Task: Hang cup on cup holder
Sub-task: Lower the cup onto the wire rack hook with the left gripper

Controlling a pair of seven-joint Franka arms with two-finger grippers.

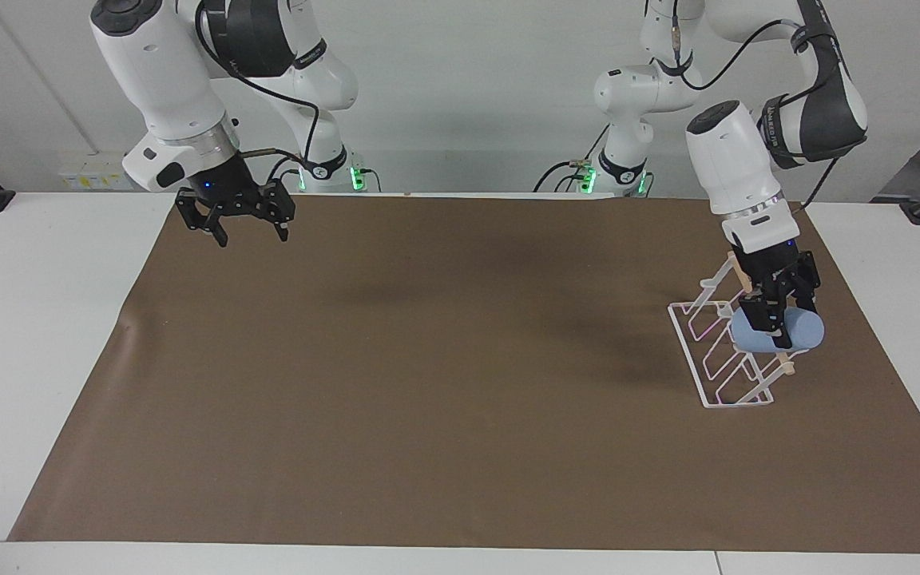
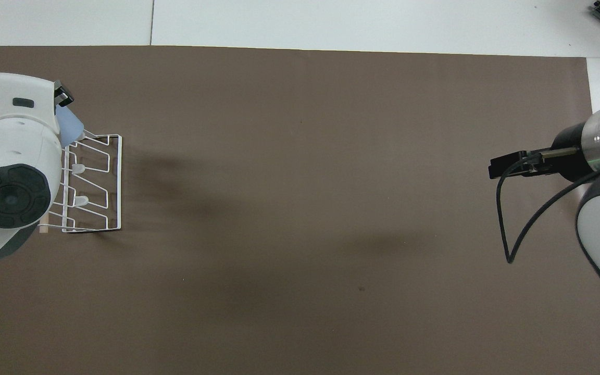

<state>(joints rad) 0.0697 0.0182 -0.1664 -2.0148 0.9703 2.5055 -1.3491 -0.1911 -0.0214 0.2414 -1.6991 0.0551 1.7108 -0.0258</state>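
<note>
The left gripper [image 1: 775, 319] clasped the cup [image 1: 797, 331] over the cup holder [image 1: 715, 367], mid-hanging; next, seating it on a prong. The right gripper [image 1: 238, 222] waited, fingers apart, over the worktop's right-arm corner.

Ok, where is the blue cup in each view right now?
Facing view: the cup lies sideways in the left gripper, over the dowel edge of the cup holder.
Overhead view: only a sliver of the cup shows beside the left arm's wrist.
Shared landmark: the cup holder.

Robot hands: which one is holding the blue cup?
The left hand, over the white rack, is shut on the blue cup. The right hand is open with nothing in it, waiting near its own base.
</note>
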